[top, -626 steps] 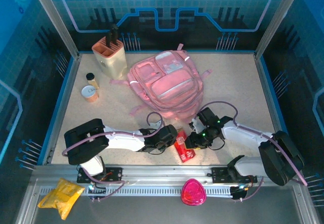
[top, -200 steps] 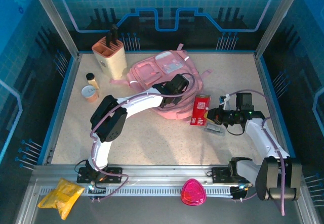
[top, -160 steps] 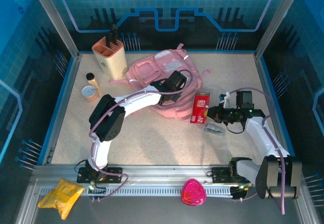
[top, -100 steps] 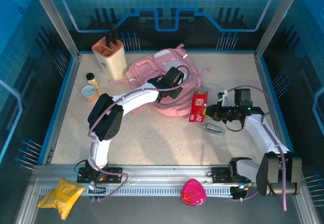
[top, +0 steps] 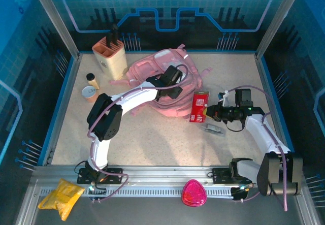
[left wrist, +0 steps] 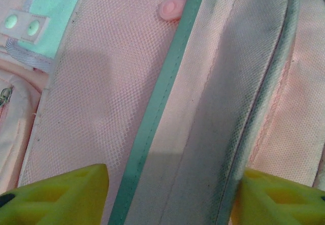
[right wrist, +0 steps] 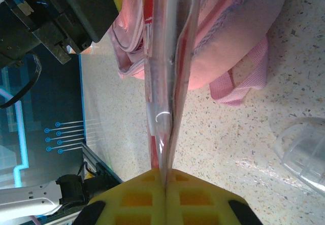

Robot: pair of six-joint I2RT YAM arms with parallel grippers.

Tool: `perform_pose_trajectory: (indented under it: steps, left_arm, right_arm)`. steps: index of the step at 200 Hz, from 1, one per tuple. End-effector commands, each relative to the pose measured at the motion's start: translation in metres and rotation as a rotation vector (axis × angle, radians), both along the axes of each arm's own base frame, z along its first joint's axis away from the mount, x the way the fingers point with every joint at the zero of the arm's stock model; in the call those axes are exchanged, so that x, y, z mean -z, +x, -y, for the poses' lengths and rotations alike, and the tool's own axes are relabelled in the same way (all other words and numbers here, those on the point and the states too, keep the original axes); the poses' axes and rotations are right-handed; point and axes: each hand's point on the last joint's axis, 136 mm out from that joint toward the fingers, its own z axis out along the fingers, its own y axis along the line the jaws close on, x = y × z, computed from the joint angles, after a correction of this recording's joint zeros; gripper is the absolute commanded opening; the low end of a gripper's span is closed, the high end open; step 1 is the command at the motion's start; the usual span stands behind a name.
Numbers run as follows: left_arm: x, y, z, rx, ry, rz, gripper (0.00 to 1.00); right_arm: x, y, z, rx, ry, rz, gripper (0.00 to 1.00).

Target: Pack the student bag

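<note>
top external view has the student bag (top: 147, 68) slumped near the back middle of the table (top: 152, 138). the left gripper (left wrist: 167, 197) is over its pink fabric, fingers spread wide. just right of the bag, the right gripper (right wrist: 165, 184) pinches a red packet (top: 198, 105) face up.

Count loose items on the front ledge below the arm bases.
2: a yellow packet at the ledge's left end, a pink item near its middle. Smaller ones may be hidden.

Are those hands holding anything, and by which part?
The right hand pinches the flat red packet by one edge; the left hand, open over the pink backpack, holds nothing.
</note>
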Motion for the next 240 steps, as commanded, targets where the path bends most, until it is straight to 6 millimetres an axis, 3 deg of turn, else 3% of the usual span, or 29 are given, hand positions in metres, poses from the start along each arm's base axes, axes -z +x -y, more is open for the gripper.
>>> perform_pose_trajectory:
  steps: [1, 70, 109, 138, 240]
  left_arm:
    - [-0.021, -0.002, -0.015, -0.005, -0.034, 0.007, 0.63]
    - [-0.016, 0.000, -0.027, -0.013, -0.064, -0.021, 0.71]
    - [-0.017, -0.006, -0.020, 0.034, -0.105, -0.037, 0.77]
    - [-0.018, 0.000, -0.025, 0.005, -0.127, -0.035, 0.80]
    - [-0.024, 0.011, -0.003, 0.023, -0.249, -0.042, 0.89]
  right_arm:
    - [-0.010, 0.004, -0.003, -0.021, -0.006, 0.034, 0.00]
    - [-0.010, 0.006, -0.004, -0.024, 0.005, 0.030, 0.00]
    - [-0.011, 0.007, -0.005, -0.025, 0.010, 0.028, 0.00]
    - [-0.011, 0.008, -0.005, -0.025, 0.014, 0.026, 0.00]
    - [-0.012, 0.018, -0.022, -0.048, 0.034, 0.023, 0.00]
